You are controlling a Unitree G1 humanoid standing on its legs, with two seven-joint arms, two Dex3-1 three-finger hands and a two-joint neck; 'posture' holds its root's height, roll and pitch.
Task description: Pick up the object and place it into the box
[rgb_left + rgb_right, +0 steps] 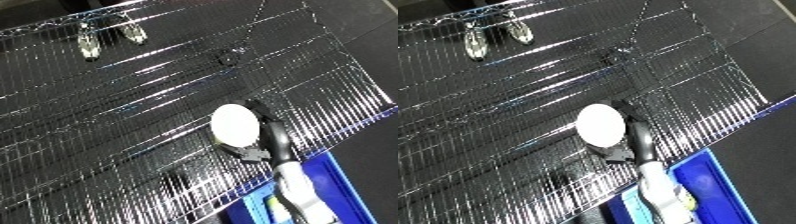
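Gripping the white disc (pixel 234 125) over the wire shelf (pixel 107 100), the right hand (pixel 266 137) curls round its edge. Looks light, stiff, maybe slippery; blue bin (pixel 709 180) sits just below.

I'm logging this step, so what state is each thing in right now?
White round object: lifted over the wire shelf, held.
Right hand: curled round the white round object.
Blue bin: below the shelf's edge; its contents cannot be told.
Wire shelf: a pair of shoes shows through at its far side.
Left hand: not in view.
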